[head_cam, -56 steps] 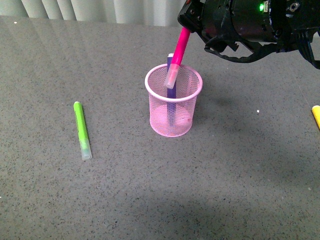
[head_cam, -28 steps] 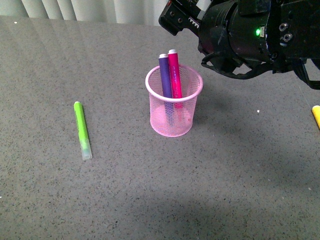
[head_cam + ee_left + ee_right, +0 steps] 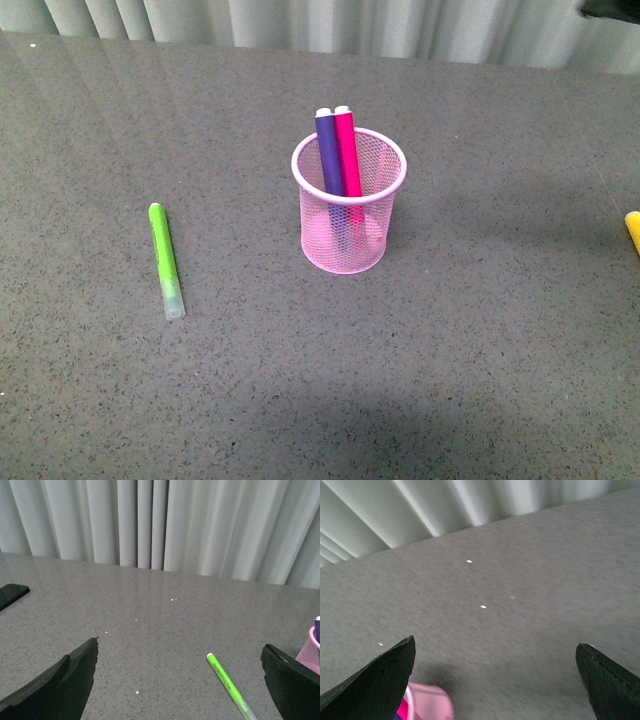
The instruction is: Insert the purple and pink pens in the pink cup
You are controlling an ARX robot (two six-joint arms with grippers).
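Pink cup (image 3: 348, 215): upright near the middle of the grey table (image 3: 470, 340).
Purple pen (image 3: 329, 152): standing in the cup, top above the rim, leaning slightly.
Pink pen (image 3: 347, 152): in the cup, touching the purple pen on its right side.
Green marker (image 3: 165, 259): flat on the table, well left of the cup.
Yellow marker (image 3: 632, 232): only its tip shows at the right edge.

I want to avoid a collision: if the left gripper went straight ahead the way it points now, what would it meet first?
Probably nothing soon: between the open left gripper fingers lies bare table, then the curtain. The green marker lies slightly aside.
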